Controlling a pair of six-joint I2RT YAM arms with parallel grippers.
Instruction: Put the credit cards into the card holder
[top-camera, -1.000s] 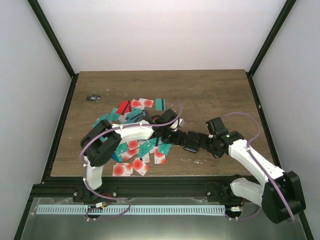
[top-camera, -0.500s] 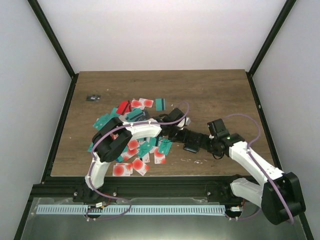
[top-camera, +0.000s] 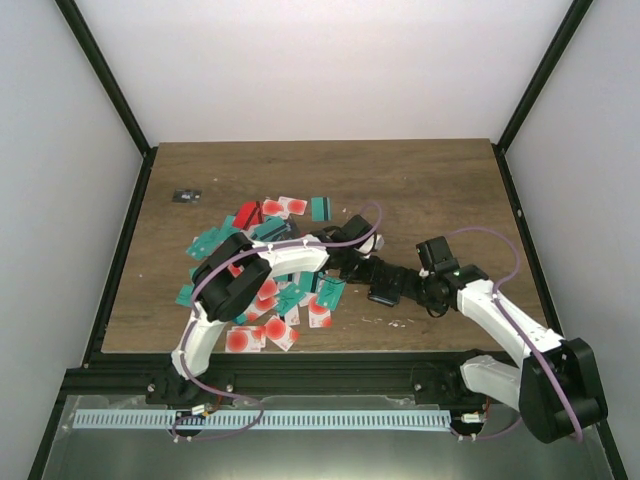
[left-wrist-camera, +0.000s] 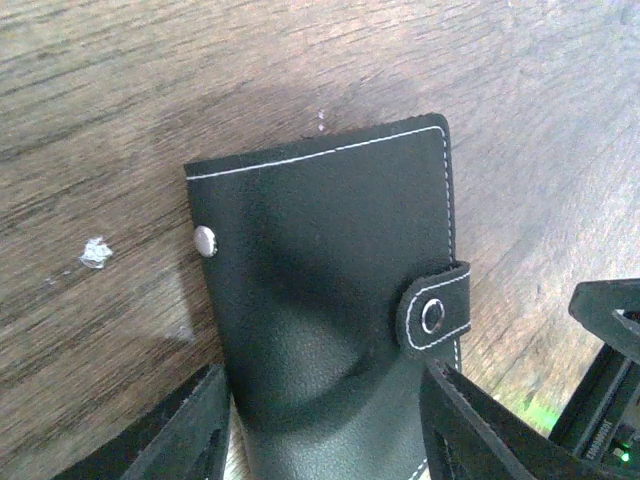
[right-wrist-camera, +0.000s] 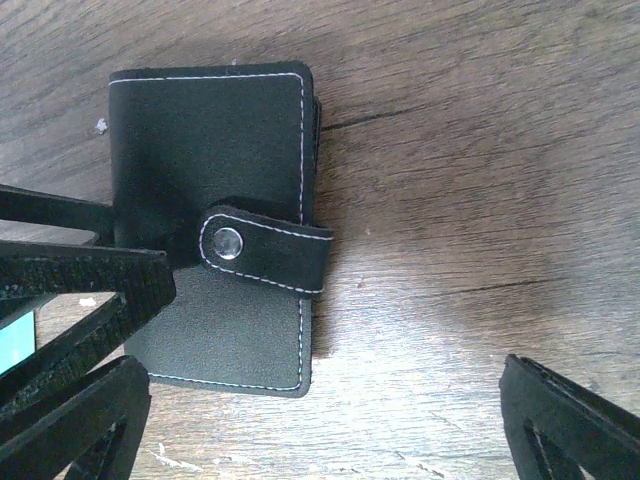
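Left wrist view: the left gripper (left-wrist-camera: 322, 400) has its fingers (left-wrist-camera: 180, 440) partway apart, one on each side of the card holder (left-wrist-camera: 320, 250). The near end of the holder fills the gap between them. Both fingers meet the holder's outline, but I cannot tell whether they press on it or only hang over it.

From the right wrist camera, the left arm's fingers reach in from the left of the picture. One tip overlaps the holder's face just beside the tab (right-wrist-camera: 262, 262).

The right gripper (right-wrist-camera: 328, 402) is spread wide and holds nothing. The holder lies between its fingers, near one of them and well apart from the other.

The card holder is shut and lies flat on the wooden table (top-camera: 440, 190). It is black and grained, with pale stitching along its edges. The tab folds over one long edge onto the top face and carries a round metal snap. A small silver stud (left-wrist-camera: 205, 240) sits near the opposite edge.

Seen from above, the holder lies between the two grippers, to the right of the loose heap of cards (top-camera: 262, 335). These are teal, red, and white with red circles.
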